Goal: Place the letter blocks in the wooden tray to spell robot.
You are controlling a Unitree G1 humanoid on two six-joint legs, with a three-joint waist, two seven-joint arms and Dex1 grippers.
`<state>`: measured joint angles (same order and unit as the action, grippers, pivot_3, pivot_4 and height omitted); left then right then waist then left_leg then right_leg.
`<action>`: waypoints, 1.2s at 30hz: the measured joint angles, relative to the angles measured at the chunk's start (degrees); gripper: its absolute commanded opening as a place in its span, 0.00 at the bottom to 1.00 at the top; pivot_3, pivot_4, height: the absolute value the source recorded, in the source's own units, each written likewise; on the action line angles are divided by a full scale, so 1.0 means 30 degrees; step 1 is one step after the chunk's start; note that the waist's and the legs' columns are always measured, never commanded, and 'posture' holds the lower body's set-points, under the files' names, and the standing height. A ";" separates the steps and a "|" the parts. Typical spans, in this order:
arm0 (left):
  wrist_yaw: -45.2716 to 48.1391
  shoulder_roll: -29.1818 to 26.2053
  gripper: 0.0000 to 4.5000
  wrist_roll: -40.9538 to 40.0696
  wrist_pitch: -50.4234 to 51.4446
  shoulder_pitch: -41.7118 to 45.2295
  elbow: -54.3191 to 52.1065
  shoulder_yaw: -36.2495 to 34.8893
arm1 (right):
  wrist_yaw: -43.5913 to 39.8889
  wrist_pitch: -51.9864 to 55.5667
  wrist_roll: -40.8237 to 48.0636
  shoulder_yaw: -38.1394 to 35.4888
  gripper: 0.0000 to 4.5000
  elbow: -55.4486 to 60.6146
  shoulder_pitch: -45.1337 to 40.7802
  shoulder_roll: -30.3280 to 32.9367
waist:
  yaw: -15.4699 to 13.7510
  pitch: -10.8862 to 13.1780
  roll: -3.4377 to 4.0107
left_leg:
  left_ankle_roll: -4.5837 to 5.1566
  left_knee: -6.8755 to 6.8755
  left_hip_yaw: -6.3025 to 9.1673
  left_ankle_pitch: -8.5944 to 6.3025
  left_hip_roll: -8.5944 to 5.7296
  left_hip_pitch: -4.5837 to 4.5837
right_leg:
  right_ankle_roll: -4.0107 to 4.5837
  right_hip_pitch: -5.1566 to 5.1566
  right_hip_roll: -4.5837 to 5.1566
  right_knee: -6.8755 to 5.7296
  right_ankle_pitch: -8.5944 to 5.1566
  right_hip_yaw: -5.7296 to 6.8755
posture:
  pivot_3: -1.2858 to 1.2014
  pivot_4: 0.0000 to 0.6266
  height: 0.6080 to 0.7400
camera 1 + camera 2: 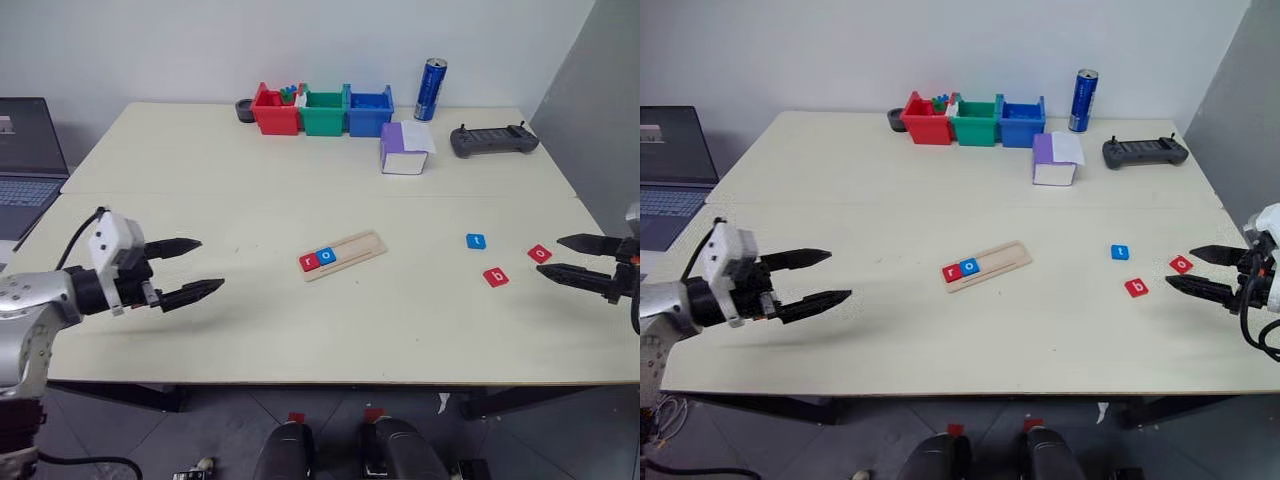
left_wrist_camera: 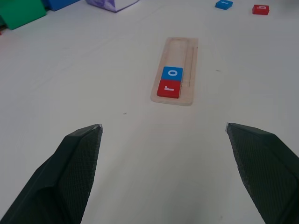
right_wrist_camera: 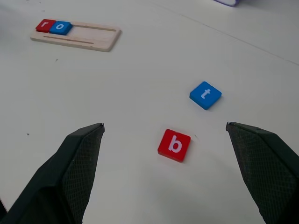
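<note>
- We are looking at a lab or test room: a plain pale surface [image 1: 200,160] standing against bare white walls.
- We are seeing a laptop [image 1: 25,165] beside it, and a handheld controller [image 1: 493,140] and sorting bins [image 1: 320,110] sitting on it.

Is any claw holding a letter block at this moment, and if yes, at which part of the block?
Nothing is held. The left claw and the right claw are both open and empty above the table.

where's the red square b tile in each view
Left eye: red square b tile, lower right, near the right gripper.
Right eye: lower right.
Left wrist: top right corner.
Right wrist: centre, between the fingers.
Shared landmark: blue square t tile beside it.
</note>
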<state>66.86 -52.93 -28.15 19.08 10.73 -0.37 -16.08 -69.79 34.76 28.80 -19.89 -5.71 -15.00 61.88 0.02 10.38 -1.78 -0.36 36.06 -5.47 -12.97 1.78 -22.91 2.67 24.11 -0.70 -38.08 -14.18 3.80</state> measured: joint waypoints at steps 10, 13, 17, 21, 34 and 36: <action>-0.0257 0.3679 1.00 0.2825 -0.3744 0.3611 0.3766 0.4009 | 0.2465 0.2431 0.1433 0.4087 0.99 0.5498 -0.1027 -0.4985 | 0.0010 -0.0014 -0.0022 | -0.0003 0.0017 0.0006 0.0002 0.0004 -0.0025 | -0.0006 0.0002 -0.0013 -0.0005 0.0004 -0.0002 | 0.52 0.24 1.00; 0.0133 0.4737 1.00 0.3177 -0.4606 0.4779 0.5570 0.4639 | 0.3495 0.2842 0.1536 0.4877 0.99 0.6571 -0.1368 -0.6148 | -0.0018 -0.0017 -0.0027 | -0.0001 0.0039 0.0013 0.0001 0.0001 -0.0025 | -0.0015 -0.0007 -0.0012 -0.0010 0.0010 0.0005 | 0.52 0.24 1.00; 0.0959 0.5450 1.00 0.3552 -0.5482 0.6139 0.7738 0.5278 | 0.4226 0.3310 0.1943 0.5577 0.99 0.7557 -0.1397 -0.6818 | -0.0023 -0.0021 -0.0035 | 0.0000 0.0047 0.0013 0.0002 -0.0003 -0.0030 | -0.0017 -0.0006 -0.0012 -0.0013 0.0011 0.0004 | 0.52 0.24 1.00; 0.1324 0.6435 1.00 0.4178 -0.6586 0.7670 1.0302 0.5630 | 0.4704 0.3699 0.2104 0.5901 0.99 0.8384 -0.1328 -0.7025 | -0.0026 -0.0027 -0.0044 | 0.0001 0.0055 0.0019 0.0001 -0.0006 -0.0030 | -0.0017 -0.0009 -0.0012 -0.0018 0.0012 0.0008 | 0.52 0.24 1.00; 0.1481 0.9062 1.00 0.6562 -1.0875 1.0865 1.7082 0.6753 | 0.6080 0.4113 0.2731 0.6434 0.99 0.9404 -0.0754 -0.7783 | 0.0013 -0.0038 -0.0061 | 0.0005 0.0100 0.0029 -0.0001 -0.0007 -0.0042 | -0.0018 -0.0009 -0.0016 -0.0035 0.0013 0.0016 | 0.52 0.24 1.00; 0.1375 0.9233 1.00 0.6906 -1.1236 1.0979 1.7703 0.6819 | 0.6225 0.4115 0.2758 0.6432 0.99 0.9423 -0.0727 -0.7780 | 0.0041 -0.0038 -0.0061 | 0.0005 0.0101 0.0028 -0.0001 -0.0003 -0.0041 | -0.0018 -0.0008 -0.0019 -0.0039 0.0013 0.0016 | 0.52 0.24 1.00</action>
<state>70.98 -25.23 -7.43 -14.62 43.67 52.74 4.37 -51.12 47.11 37.08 -0.59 22.56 -17.18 38.54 0.14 10.26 -1.97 -0.34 36.36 -5.38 -12.98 1.77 -23.04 2.62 24.09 -0.75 -38.19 -14.15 3.85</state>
